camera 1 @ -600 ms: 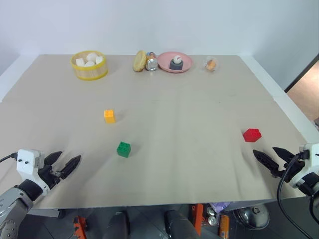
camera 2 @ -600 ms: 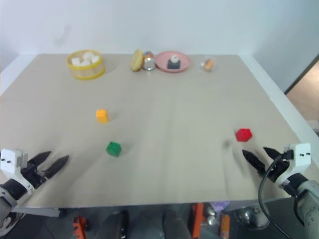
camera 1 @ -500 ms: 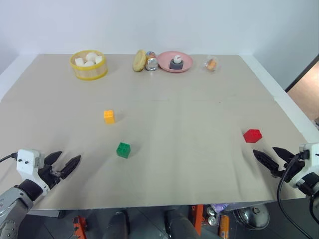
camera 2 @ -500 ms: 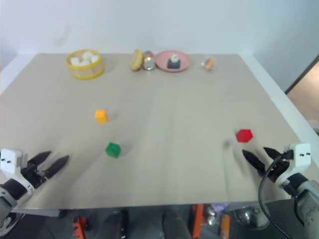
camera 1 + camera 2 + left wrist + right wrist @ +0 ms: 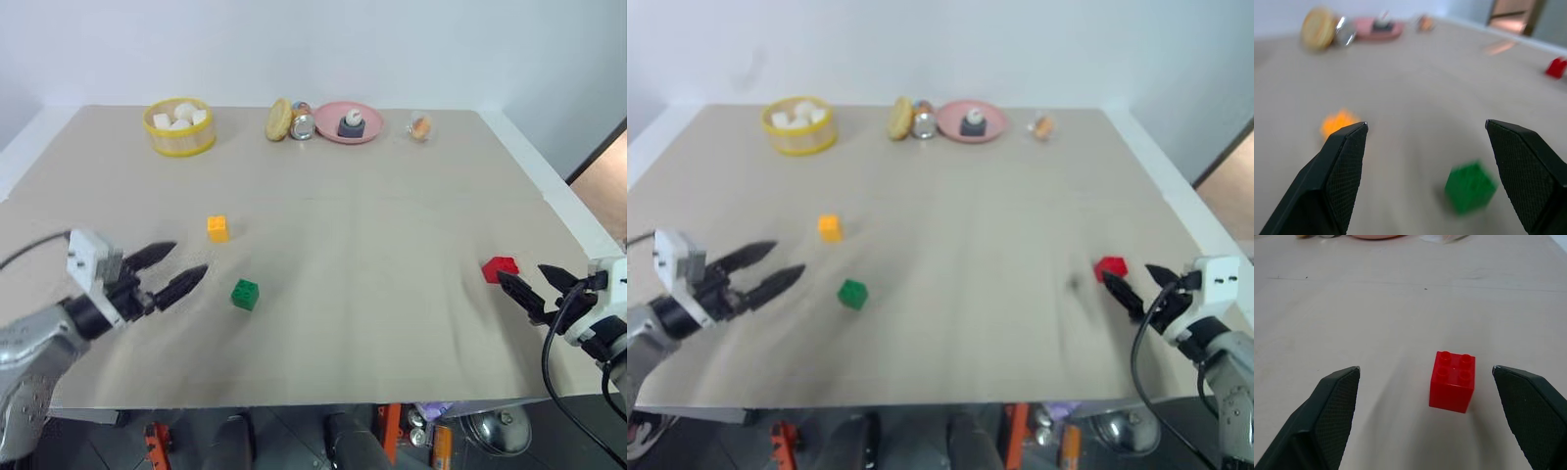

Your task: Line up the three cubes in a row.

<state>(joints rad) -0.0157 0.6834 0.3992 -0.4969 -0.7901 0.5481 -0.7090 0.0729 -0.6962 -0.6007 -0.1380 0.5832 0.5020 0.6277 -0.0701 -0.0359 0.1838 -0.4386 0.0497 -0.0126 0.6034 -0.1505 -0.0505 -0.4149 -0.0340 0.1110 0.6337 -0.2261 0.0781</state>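
Note:
Three studded cubes lie apart on the beige table. The orange-yellow cube [image 5: 217, 228] sits left of centre, with the green cube [image 5: 244, 294] a little nearer and to its right. The red cube [image 5: 500, 268] lies far off at the right. My left gripper [image 5: 190, 258] hovers open just left of the green cube, pointing toward it, and the left wrist view has the green cube [image 5: 1469, 187] ahead between the fingers. My right gripper [image 5: 520, 273] is open just on the near side of the red cube [image 5: 1452, 380], which sits ahead of its spread fingertips. Neither gripper holds anything.
Along the table's far edge stand a yellow basket [image 5: 179, 127] of white chunks, a round biscuit-like piece [image 5: 279, 118], a small can [image 5: 302, 122], a pink plate [image 5: 372, 132] holding a dark block, and a small clear wrapped item [image 5: 420, 126]. The table's front edge lies nearer to me than both grippers.
My left gripper has swung forward and to the right, from the front left corner to beside the green cube. The right gripper has edged forward toward the red cube. The cubes stay put.

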